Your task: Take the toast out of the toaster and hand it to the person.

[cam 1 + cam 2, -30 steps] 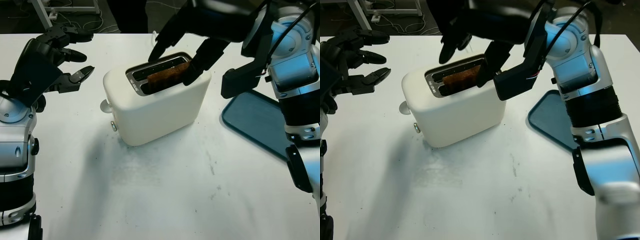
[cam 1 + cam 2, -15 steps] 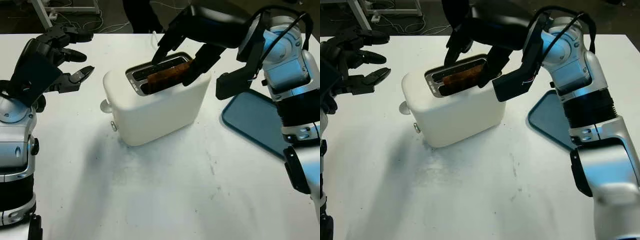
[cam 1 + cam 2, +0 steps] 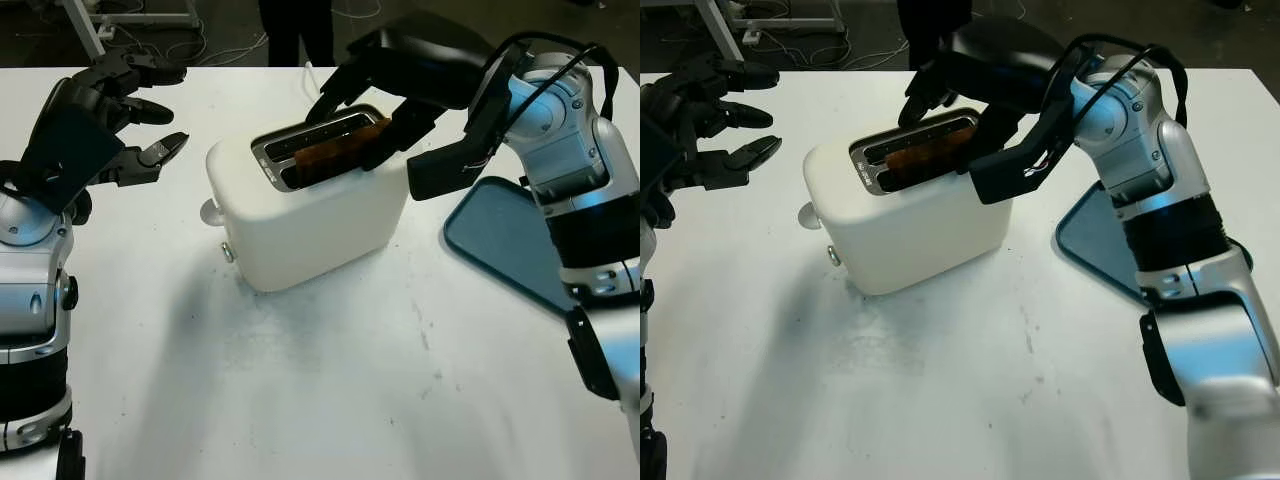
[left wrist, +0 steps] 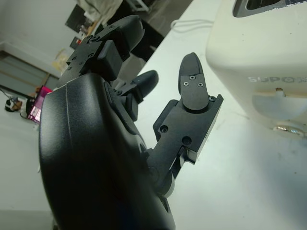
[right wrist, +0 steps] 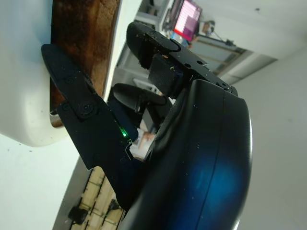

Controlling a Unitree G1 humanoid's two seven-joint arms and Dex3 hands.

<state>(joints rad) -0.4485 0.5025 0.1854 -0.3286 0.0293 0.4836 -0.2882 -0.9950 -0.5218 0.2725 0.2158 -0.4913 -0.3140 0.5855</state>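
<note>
Toast point(image 3: 335, 152), brown and crusty, stands in the near slot of the white toaster point(image 3: 310, 210), its top edge sticking up above the slot. The right robot hand point(image 3: 368, 110) hangs over the toaster's far right end with its fingers straddling the slice: the thumb point(image 5: 76, 108) lies against the toast's near face at its right end, while the other fingers point(image 3: 925, 92) reach down on the far side, over the second slot. Whether the fingers truly pinch the slice or only bracket it I cannot tell. In the right wrist view the thumb lies along the brown crust where it meets the white toaster body.

Well away from that robot hand, on the other side of the toaster, the left robot hand point(image 3: 100, 125) is raised above the desk point(image 3: 330, 380), open and holding nothing. The left wrist view shows the toaster's end wall with its lever knob point(image 4: 283, 103) beyond the fingers. A dark blue tray point(image 3: 510, 245) lies on the desk beneath the right forearm. A person's legs point(image 3: 295, 25) stand at the desk's far edge, beyond the right robot hand.
</note>
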